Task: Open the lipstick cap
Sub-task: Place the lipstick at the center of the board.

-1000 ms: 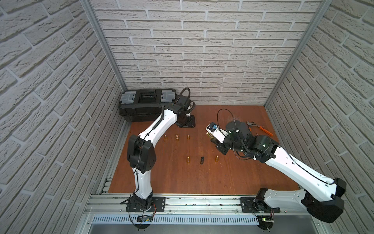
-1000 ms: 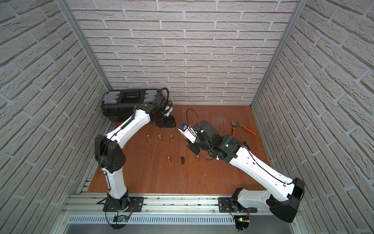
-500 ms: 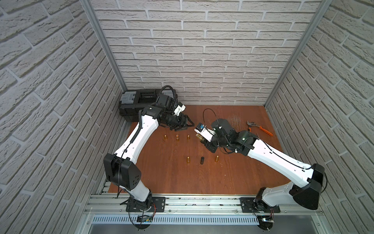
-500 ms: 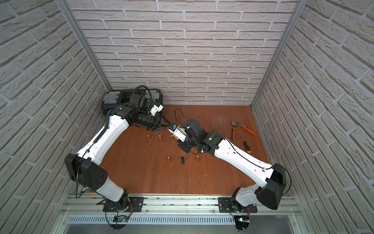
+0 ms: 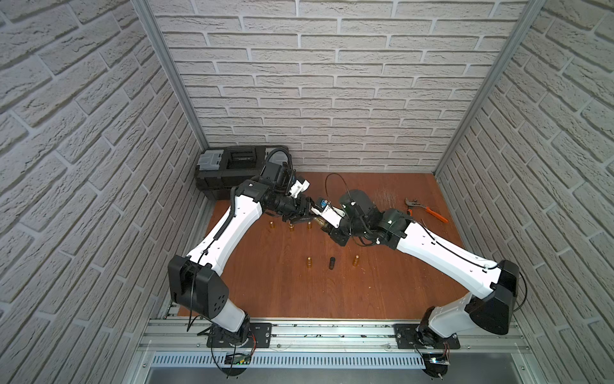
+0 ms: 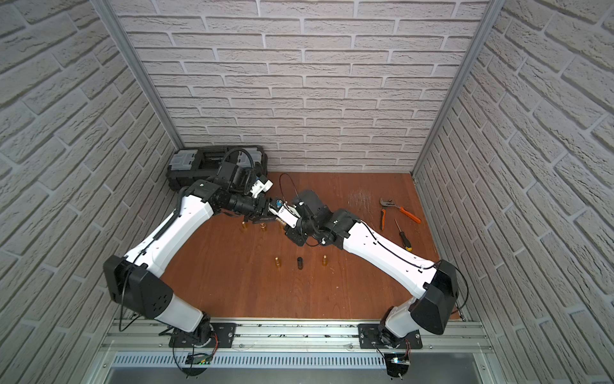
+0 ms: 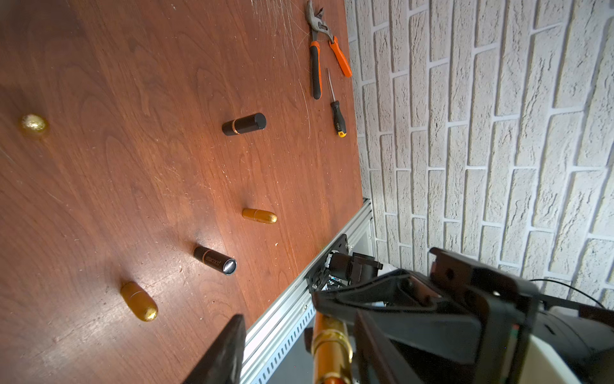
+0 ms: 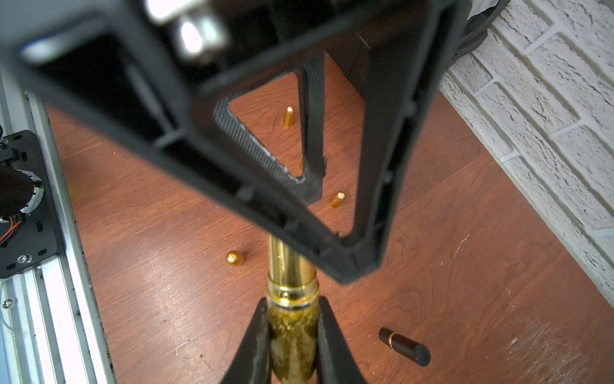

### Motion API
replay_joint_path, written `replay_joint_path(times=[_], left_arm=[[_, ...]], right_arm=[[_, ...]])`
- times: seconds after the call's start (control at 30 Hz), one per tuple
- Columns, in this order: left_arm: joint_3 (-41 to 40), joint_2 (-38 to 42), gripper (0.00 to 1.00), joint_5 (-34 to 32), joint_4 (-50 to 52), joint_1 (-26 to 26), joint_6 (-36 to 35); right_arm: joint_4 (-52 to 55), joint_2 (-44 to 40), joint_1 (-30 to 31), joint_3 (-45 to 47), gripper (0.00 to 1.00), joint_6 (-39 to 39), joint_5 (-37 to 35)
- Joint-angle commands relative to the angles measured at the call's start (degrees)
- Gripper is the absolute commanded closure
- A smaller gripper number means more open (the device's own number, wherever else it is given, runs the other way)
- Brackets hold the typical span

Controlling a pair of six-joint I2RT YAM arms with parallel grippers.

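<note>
Lipstick (image 8: 292,337), a gold tube with a glittery lower part and a bright ring, is held in the air above the brown wooden surface (image 5: 299,299), toward the back of it, where the two arms meet. The right hand (image 8: 292,302) is clamped on the glittery part, with a finger pressed to each side. The smooth gold part past the ring runs in between the fingers of the left hand (image 5: 306,215). Its jaws stand apart, and in the left wrist view one finger (image 7: 229,349) is clearly off the tube. In the right wrist view the left hand's black frame covers the lipstick's far end, so I cannot tell whether the cap is on.

Just under the meeting hands, three gold bullet-shaped pieces (image 5: 291,227) stand upright in a row. Nearer the rail is a second row: an upright black tube (image 5: 332,263) with a gold piece on each side. A black lipstick with a gold band (image 8: 403,346) lies on its side and shows only in the wrist views. Orange-handled pliers (image 5: 425,208) and a screwdriver (image 6: 402,234) lie by the right wall, well apart from the hands. A black toolbox (image 5: 232,166) sits in the back left corner behind the left arm.
</note>
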State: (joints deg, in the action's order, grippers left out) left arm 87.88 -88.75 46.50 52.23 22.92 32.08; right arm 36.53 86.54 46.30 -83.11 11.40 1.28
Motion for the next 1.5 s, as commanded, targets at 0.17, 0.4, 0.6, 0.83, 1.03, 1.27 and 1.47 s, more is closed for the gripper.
replay_joint_path(times=[0.17, 0.4, 0.6, 0.83, 1.03, 1.27, 1.47], left_arm=[[-1.55, 1.87, 0.56, 1.52, -0.82, 0.64, -0.52], [-1.93, 2.62, 0.75, 1.32, 0.04, 0.59, -0.97], [-1.92, 2.88, 0.86, 1.31, 0.4, 0.3, -1.22], [-1.66, 3.13, 0.89, 1.53, 0.62, -0.15, -1.23], [-0.75, 2.63, 0.89, 0.66, 0.66, -0.91, -0.8], [6.15, -1.94, 0.88, -6.95, 5.5, -1.64, -2.88], [14.25, -9.61, 0.87, -18.6, 8.46, 2.37, -5.81]], right_arm=[[-2.74, 1.6, 0.1, -2.03, 0.94, 1.23, 0.17], [-3.05, 2.75, 0.1, -2.45, 0.94, 1.34, 0.13], [-2.78, 2.93, 0.13, -2.58, 0.94, 1.57, -0.3], [-2.1, 3.37, 0.1, -2.89, 0.9, 0.92, -1.32], [-1.65, 2.64, 0.02, -3.46, 0.73, 0.6, -2.07], [-0.74, -1.45, -0.03, -2.0, 0.61, 1.22, -5.11], [0.33, -7.64, -1.19, 0.81, 0.59, 1.04, -10.91]])
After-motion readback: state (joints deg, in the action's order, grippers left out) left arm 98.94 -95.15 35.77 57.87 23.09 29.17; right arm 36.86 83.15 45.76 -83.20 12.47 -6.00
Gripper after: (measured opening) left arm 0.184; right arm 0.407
